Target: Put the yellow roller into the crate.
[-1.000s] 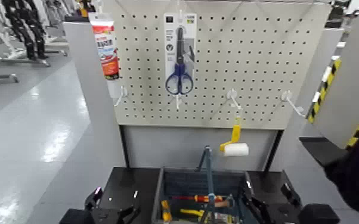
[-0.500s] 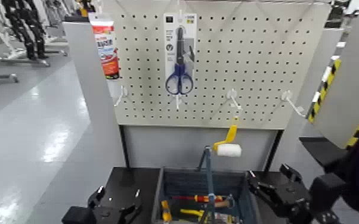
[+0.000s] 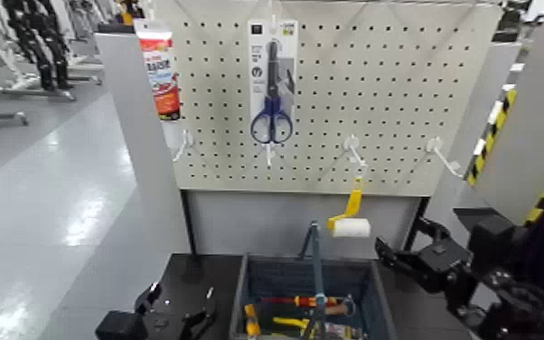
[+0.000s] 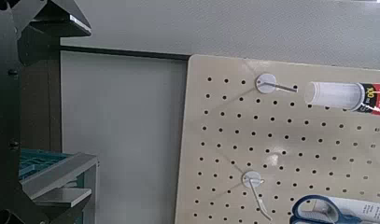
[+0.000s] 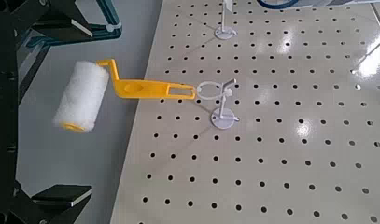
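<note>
I see the yellow roller (image 3: 350,217) hanging on the pegboard hook (image 3: 354,150) above the crate (image 3: 312,288). Right gripper (image 3: 400,254) beside it, spread wide, empty; left gripper (image 3: 178,307) low, open.

Your right gripper (image 3: 400,255) was raised low at right, jaws apart, your left gripper (image 3: 176,312) parked low, open.
</note>
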You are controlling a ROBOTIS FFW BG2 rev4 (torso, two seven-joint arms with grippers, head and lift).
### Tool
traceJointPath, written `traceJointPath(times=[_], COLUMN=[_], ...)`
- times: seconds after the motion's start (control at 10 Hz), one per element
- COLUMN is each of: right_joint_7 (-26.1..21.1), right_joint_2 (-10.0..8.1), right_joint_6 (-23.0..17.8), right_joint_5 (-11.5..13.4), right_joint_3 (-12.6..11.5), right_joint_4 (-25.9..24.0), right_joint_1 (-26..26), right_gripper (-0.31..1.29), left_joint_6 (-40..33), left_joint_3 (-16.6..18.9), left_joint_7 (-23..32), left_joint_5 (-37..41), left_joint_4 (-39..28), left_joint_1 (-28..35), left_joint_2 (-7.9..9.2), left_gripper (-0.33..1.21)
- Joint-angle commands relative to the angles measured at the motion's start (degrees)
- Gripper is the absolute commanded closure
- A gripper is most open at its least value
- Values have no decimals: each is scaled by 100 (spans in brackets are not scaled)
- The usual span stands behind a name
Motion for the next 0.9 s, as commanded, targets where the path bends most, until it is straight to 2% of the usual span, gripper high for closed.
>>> traceJointPath(times=[0.1,0.5,0.9], right_joint_7=[330,717,954], right_joint_2=[-301,-530,-582], right_joint_6=[-65,-434,-812], right_joint_5=[-250,-513,-715], right_joint_3=[213,635,1109], right_joint_4=[515,1429,2448], right_joint_1=[-571,-1336,-1969], right_gripper=[14,16,17], left_joint_6=[0,0,-18], left_joint_3=[3,20,29], left_joint_7=[-8,-35,-140], left_joint_5=[0,0,0], left_joint_4=[-1,8,78], left_joint_1=[-9,-17,-96], left_joint_2=[-9,-35,-71], left_gripper=[10,10,10])
